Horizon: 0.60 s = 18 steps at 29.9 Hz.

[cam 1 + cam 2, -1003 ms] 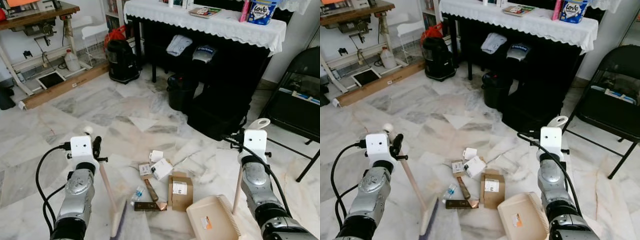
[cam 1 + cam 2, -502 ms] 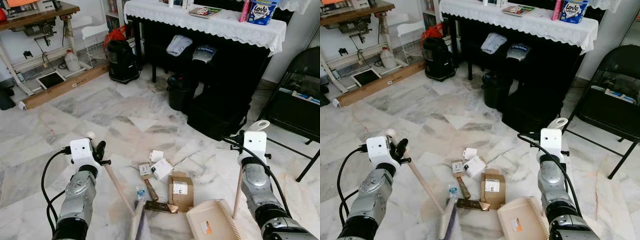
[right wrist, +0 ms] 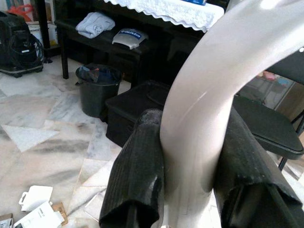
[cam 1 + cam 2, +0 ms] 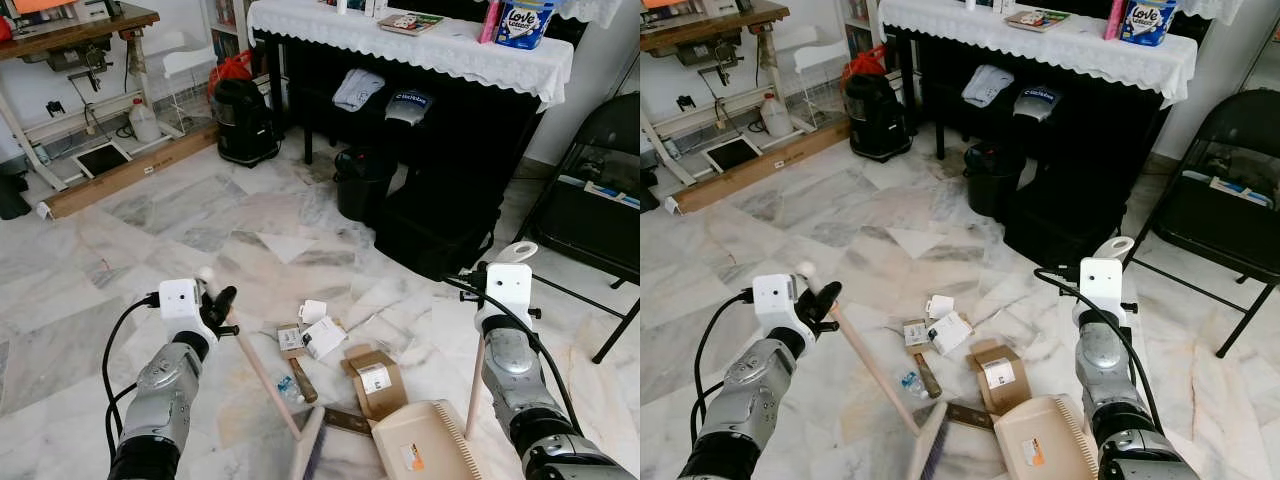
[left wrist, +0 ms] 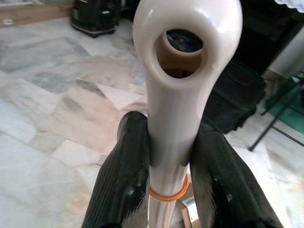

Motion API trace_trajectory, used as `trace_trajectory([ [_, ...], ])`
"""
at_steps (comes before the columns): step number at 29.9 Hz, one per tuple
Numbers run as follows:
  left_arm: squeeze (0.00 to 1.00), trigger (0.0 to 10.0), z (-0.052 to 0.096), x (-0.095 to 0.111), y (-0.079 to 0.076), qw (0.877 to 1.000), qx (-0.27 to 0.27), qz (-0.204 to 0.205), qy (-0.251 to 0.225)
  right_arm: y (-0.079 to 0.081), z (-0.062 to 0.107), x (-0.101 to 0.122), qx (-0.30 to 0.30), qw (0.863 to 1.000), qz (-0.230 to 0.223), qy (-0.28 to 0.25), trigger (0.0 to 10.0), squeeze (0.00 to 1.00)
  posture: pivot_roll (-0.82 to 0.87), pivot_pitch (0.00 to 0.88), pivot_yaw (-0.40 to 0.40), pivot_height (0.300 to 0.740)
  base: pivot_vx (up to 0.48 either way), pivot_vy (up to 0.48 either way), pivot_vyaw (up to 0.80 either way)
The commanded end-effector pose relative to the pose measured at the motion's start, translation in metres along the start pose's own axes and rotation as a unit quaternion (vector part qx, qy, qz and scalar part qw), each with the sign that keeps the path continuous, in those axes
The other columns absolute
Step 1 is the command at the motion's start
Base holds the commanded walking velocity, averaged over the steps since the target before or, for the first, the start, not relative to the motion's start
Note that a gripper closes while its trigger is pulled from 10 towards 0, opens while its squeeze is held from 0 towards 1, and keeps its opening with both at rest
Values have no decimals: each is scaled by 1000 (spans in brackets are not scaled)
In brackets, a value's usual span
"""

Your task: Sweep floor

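My left gripper is shut on the top of a broom's wooden handle; its black fingers clamp the cream handle end. The handle slants down to the right to the broom head, which rests on the floor beside the beige dustpan. My right gripper is shut on the dustpan's upright handle. Litter lies ahead of the pan: a brown cardboard box, a dark flat bar, white boxes, a small bottle and a brown stick.
A black bin and a black case stand under a table with a white lace cloth. A black folding chair is at the right, a black vacuum and a wooden workbench at the back left.
My left gripper has swung the broom to the right; its head has slid up to the dustpan, pushing the dark bar and the brown box towards it. The right arm has held still.
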<state>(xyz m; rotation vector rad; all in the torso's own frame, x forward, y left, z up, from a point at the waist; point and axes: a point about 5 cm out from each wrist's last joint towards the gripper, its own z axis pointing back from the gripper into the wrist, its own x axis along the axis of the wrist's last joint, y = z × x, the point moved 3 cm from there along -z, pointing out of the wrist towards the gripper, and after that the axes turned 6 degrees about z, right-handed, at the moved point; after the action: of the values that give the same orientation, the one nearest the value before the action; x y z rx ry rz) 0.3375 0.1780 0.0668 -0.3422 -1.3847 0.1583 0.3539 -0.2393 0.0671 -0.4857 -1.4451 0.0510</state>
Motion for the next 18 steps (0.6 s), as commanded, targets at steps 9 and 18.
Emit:
trace_trajectory([
  [9, 0, 10000, 2, 10, 2, 1000, -11, -2, -8, -18, 0, -15, -56, 996, 41, 54, 10000, 0, -24, 0, -9, 740, 0, 0, 0],
  [18, 0, 10000, 1, 25, 12, 998, 29, -5, -50, -27, -2, 20, -78, 995, -9, -60, 10000, 0, -28, 0, -8, 740, 0, 0, 0],
])
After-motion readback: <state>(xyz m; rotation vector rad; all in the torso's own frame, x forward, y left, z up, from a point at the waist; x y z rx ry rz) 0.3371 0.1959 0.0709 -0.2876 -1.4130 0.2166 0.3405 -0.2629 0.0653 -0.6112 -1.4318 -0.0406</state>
